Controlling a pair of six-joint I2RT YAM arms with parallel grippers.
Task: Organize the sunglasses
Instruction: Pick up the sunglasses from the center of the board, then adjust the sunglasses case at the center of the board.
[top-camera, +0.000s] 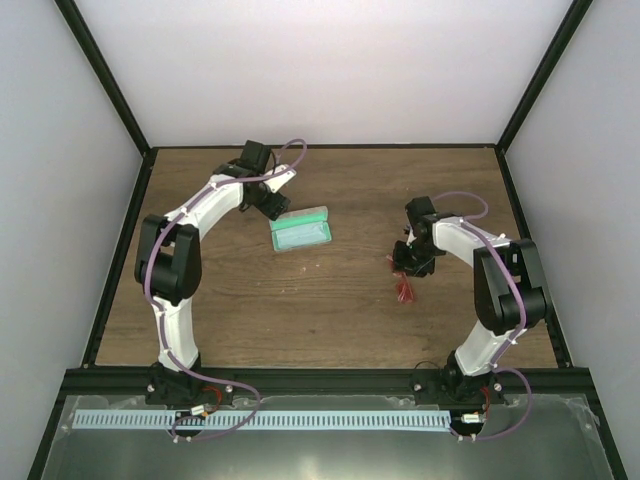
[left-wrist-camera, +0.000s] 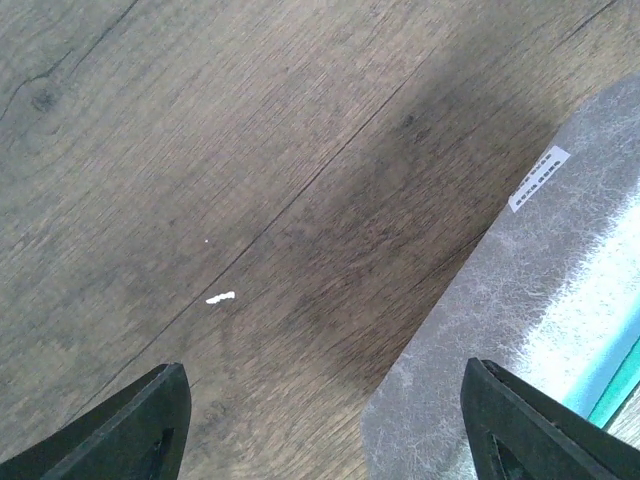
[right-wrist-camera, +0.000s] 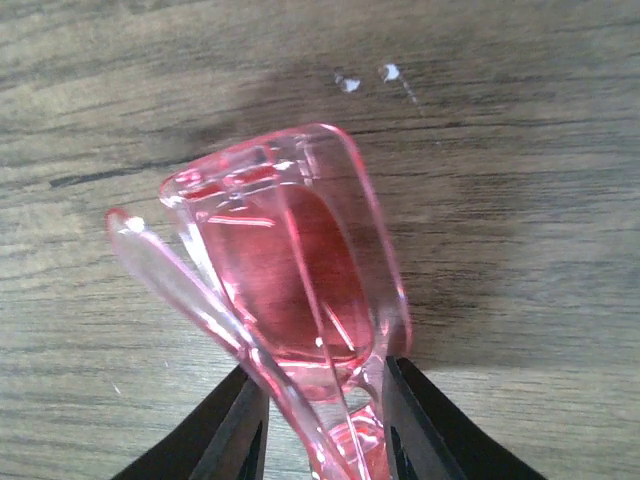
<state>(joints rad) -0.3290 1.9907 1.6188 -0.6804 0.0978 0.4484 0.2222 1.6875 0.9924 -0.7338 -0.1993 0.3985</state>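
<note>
White walls (top-camera: 320, 70) box in a brown wooden desk (top-camera: 330, 320). Toward the back left lies the open case (top-camera: 302, 231), green lining up. The left fingers (top-camera: 270, 203) hover at its edge, spread wide with nothing between them. Right of centre, well apart from the case, the right fingers (top-camera: 408, 260) are narrowing around the middle of the pink sunglasses (right-wrist-camera: 290, 270) but do not yet pinch the frame.

The grip sits at the very end, so the glasses may swivel or slip out in a carry, and a hard squeeze could bend the thin plastic.

Only the overhead view shows the gap to the case. The right wrist view shows the closing fingers most clearly. The left wrist view adds the case's grey outside and its label (left-wrist-camera: 540, 178).
</note>
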